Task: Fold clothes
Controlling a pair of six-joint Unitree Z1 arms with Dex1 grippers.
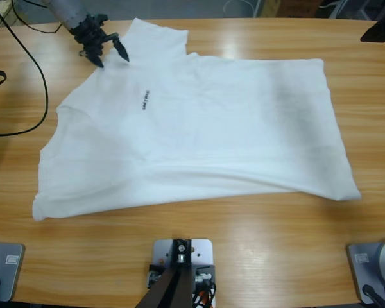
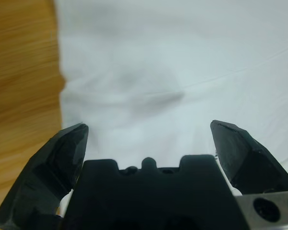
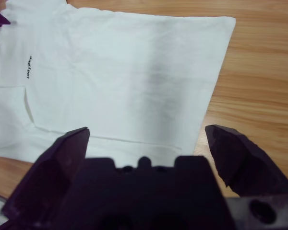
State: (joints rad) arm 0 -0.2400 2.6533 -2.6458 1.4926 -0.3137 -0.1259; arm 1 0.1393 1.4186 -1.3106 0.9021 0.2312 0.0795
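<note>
Lying lengthwise along the table point(image 1: 372, 128), the T-shirt point(image 1: 199, 141) points its hem right.
White, wrinkled; left gripper point(image 1: 106, 52) and right gripper point(image 3: 146, 143) both spread.

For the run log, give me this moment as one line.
stage: folding | T-shirt: near side folded over, on table | left gripper: open over shirt's upper-left edge | right gripper: open, empty

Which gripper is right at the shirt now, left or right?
The left gripper: its open jaws sit at the T-shirt's top-left edge by the table. The right only views it from farther off.
</note>
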